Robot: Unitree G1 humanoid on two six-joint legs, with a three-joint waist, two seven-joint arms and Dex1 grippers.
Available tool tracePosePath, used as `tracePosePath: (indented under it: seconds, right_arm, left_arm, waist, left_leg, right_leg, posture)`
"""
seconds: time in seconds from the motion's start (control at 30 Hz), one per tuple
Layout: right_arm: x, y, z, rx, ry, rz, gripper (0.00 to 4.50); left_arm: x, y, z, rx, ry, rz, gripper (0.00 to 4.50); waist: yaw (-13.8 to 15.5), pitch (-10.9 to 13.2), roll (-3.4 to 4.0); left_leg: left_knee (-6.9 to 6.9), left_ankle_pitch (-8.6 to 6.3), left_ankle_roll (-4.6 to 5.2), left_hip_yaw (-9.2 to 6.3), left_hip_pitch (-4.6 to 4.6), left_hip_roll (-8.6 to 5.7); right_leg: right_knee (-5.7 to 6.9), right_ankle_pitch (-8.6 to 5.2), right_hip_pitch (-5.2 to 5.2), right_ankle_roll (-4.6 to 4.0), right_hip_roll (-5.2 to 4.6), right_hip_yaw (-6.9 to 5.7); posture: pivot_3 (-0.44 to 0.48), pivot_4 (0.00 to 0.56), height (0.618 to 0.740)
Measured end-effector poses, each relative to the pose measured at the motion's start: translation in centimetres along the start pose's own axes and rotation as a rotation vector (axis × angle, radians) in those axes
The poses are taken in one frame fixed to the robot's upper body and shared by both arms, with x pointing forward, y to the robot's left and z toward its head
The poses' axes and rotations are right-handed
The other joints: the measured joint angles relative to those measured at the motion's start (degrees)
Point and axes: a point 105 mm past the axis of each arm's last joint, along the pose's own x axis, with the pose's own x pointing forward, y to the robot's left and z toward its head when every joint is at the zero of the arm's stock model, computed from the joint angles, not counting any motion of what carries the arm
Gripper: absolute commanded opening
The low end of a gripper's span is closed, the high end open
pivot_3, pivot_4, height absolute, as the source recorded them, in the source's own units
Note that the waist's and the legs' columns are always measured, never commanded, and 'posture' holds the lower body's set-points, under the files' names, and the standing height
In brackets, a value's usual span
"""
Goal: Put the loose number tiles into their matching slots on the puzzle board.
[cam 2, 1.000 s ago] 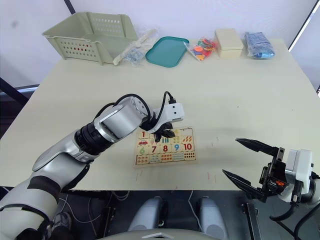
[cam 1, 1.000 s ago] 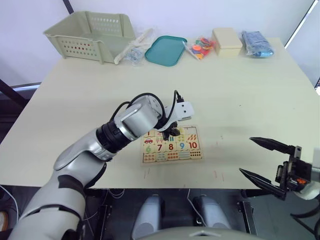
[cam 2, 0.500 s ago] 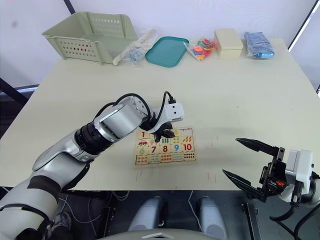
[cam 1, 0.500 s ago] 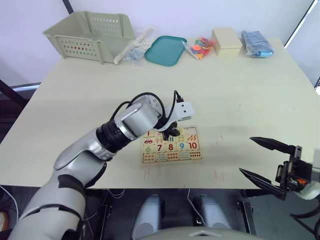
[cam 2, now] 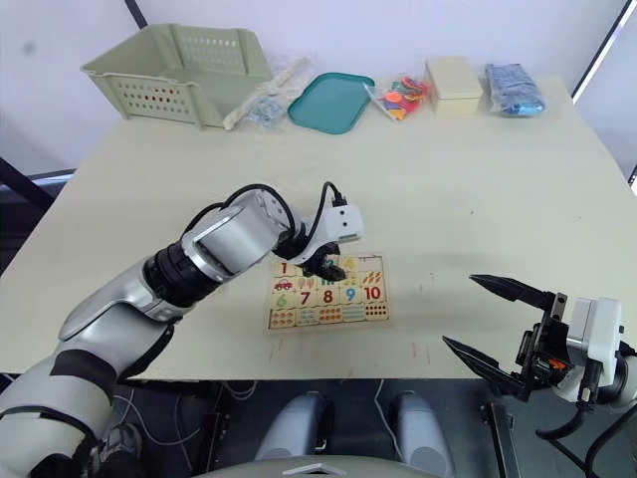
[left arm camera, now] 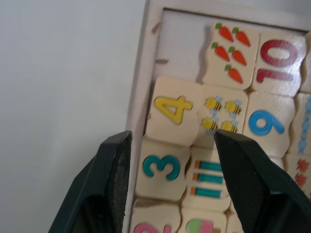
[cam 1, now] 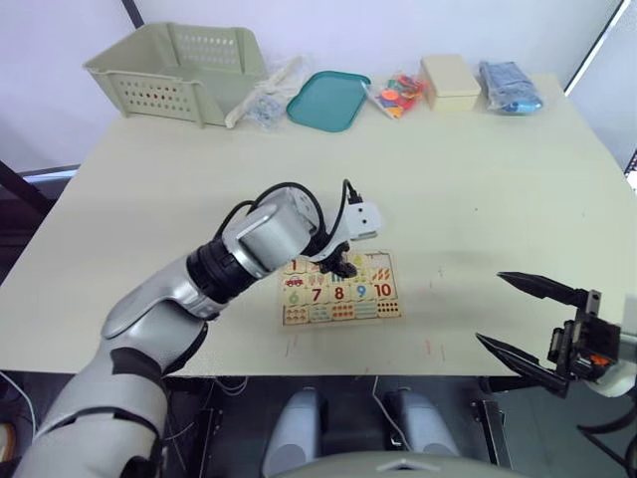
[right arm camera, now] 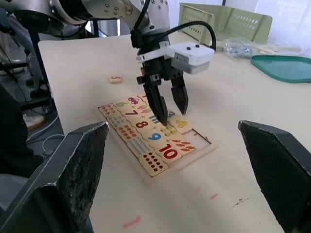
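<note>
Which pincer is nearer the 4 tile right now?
Left. The left pincer hangs open just over the 4 tile on the puzzle board; the right pincer is off past the board's right side.

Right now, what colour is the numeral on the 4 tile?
Yellow. The 4 tile shows best in the left wrist view.

Loose tile on table beside puzzle board; left tool low over its top row.

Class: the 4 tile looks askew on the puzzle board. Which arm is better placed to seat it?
Left. The left hand, open, hangs directly over the puzzle board, just above the 4 tile. The right hand, also open, is over the table's right side, well apart from the board.
</note>
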Motion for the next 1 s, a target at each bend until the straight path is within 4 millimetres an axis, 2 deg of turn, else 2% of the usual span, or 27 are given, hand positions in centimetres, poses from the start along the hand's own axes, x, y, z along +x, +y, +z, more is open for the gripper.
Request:
tracePosePath:
  seconds: [0.13,0.27,0.47,0.57,0.7,0.8,0.83,0.87,0.9,0.97,1.0]
  right_arm:
    - [0.2,0.0,0.1,-0.007,-0.008,0.006,4.50]
    - [0.4,0.0,0.2,-0.014,-0.014,0.015,4.50]
    - [0.5,0.0,0.2,-0.019,-0.016,0.017,4.50]
    - [0.6,0.0,0.2,-0.020,-0.018,0.018,4.50]
    - [0.5,0.0,0.0,-0.012,-0.013,0.016,4.50]
    - [0.4,0.1,-0.1,-0.002,-0.011,0.011,4.50]
    - [0.4,0.1,-0.1,-0.001,-0.011,0.009,4.50]
    - [0.4,0.1,-0.1,0.000,-0.012,0.009,4.50]
    - [0.3,0.2,-0.1,0.001,-0.012,0.008,4.50]
    - [0.4,0.1,-0.1,0.000,-0.012,0.006,4.50]
    - [0.4,0.1,-0.1,-0.001,-0.012,0.006,4.50]
  left_arm:
    - [-1.3,0.5,0.4,0.013,-0.021,-0.026,2.83]
    - [-2.7,1.9,1.1,-0.014,-0.087,-0.042,2.83]
    - [-4.6,4.5,2.5,0.034,-0.321,-0.057,2.83]
    - [-4.2,4.6,2.4,0.068,-0.379,-0.067,2.83]
    - [-2.8,3.4,0.7,0.094,-0.400,-0.166,2.83]
    - [-2.6,2.8,-0.2,0.139,-0.435,-0.208,1.94]
    - [-2.6,2.8,-0.3,0.149,-0.438,-0.211,1.43]
    - [-2.6,2.8,-0.4,0.152,-0.438,-0.212,1.36]
    - [-2.7,2.7,-0.7,0.163,-0.442,-0.216,0.72]
    - [-2.8,2.9,-1.0,0.157,-0.451,-0.213,0.02]
    - [-2.8,2.9,-1.1,0.155,-0.451,-0.214,0.02]
  waist:
    - [0.06,0.00,0.00]
    - [0.06,0.00,0.00]
    - [-0.03,0.00,0.00]
    - [-0.04,0.00,0.00]
    - [-0.10,0.00,0.00]
    - [-0.08,0.00,0.00]
    - [-0.09,0.00,0.00]
    - [-0.09,0.00,0.00]
    - [-0.09,0.00,0.00]
    - [-0.05,0.00,0.00]
    - [-0.04,0.00,0.00]
  left_leg:
    - [0.00,0.00,0.00,0.00,-0.01,0.00]
    - [0.01,0.00,0.00,0.01,-0.01,-0.01]
    - [0.01,0.00,0.00,0.01,-0.01,0.00]
    - [0.01,0.00,0.00,0.01,-0.01,0.00]
    - [0.01,0.00,0.00,0.02,-0.01,0.00]
    - [0.01,0.00,0.00,0.01,-0.02,0.01]
    - [0.01,0.00,0.00,0.02,-0.01,0.00]
    - [0.01,0.00,0.00,0.02,-0.01,0.00]
    - [0.01,0.00,0.00,0.02,-0.01,0.00]
    - [0.02,0.00,0.00,0.02,-0.02,0.00]
    - [0.02,0.00,0.00,0.01,-0.02,0.00]
  right_leg:
    - [0.00,0.00,0.00,0.00,0.00,-0.02]
    - [-0.01,0.00,0.00,0.01,0.00,-0.02]
    - [-0.02,0.00,0.00,0.00,-0.01,-0.02]
    - [-0.02,0.00,0.00,0.00,-0.01,-0.02]
    - [-0.01,0.00,0.00,0.00,-0.01,-0.02]
    - [0.00,0.01,0.00,0.00,-0.01,-0.02]
    - [0.00,0.01,0.00,0.00,-0.01,-0.02]
    - [0.00,0.01,0.00,0.00,-0.01,-0.02]
    - [0.00,0.01,0.00,0.00,-0.01,-0.02]
    - [0.00,0.01,0.00,0.00,-0.01,-0.02]
    - [0.00,0.01,0.00,0.00,-0.01,-0.03]
  posture:
    - [0.000,0.150,0.740]
    - [0.000,0.150,0.740]
    - [0.000,0.150,0.740]
    - [0.000,0.150,0.740]
    - [0.000,0.150,0.740]
    - [0.000,0.150,0.740]
    - [0.000,0.150,0.740]
    - [0.000,0.150,0.740]
    - [0.000,0.150,0.740]
    - [0.000,0.150,0.740]
    - [0.000,0.150,0.740]
